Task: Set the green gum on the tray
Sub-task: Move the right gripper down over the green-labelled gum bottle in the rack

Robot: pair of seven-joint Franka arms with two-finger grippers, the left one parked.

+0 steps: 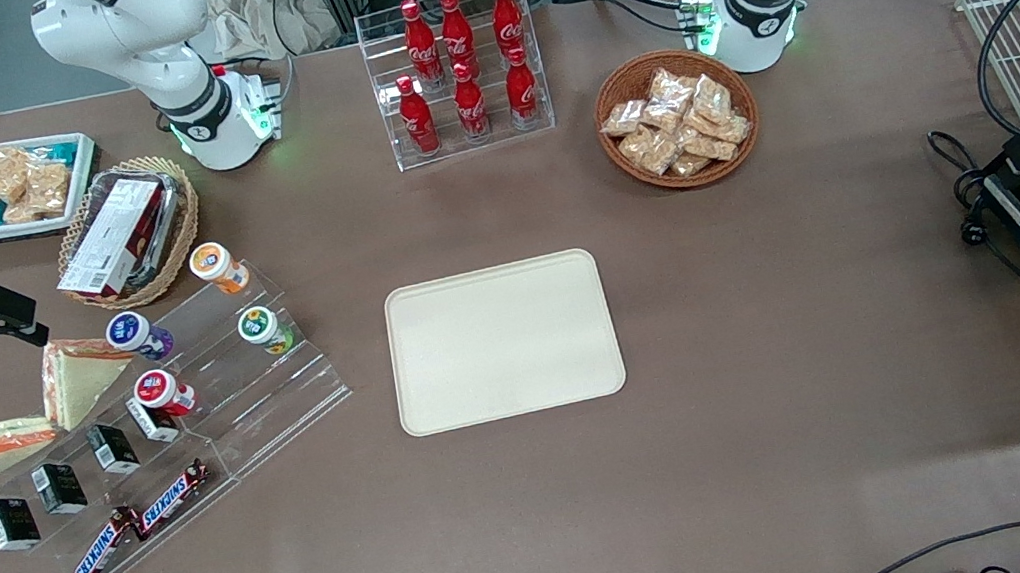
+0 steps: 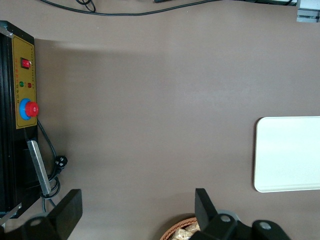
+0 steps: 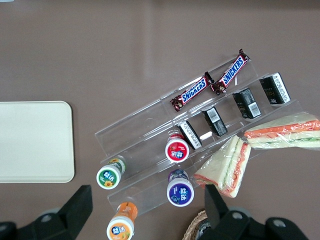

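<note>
The green gum [image 1: 264, 328] stands on a clear stepped rack [image 1: 285, 401], its green-and-white lid up; it also shows in the right wrist view [image 3: 110, 176]. The cream tray [image 1: 503, 340] lies flat and bare in the middle of the table, beside the rack; it also shows in the right wrist view [image 3: 35, 140] and the left wrist view [image 2: 290, 152]. My right gripper [image 1: 9, 316] hangs high over the working arm's end of the table, above the sandwiches. It is open and empty [image 3: 147, 205], well apart from the green gum.
On the rack stand an orange-lidded bottle [image 1: 216, 266], a purple-lidded one [image 1: 138, 334] and a red-lidded one [image 1: 165, 392], with black boxes and Snickers bars [image 1: 141, 524]. Sandwiches [image 1: 74, 377], a basket holding a box [image 1: 123, 233], a white snack bin [image 1: 5, 190], cola bottles [image 1: 463, 71] and a snack basket [image 1: 677, 120] are nearby.
</note>
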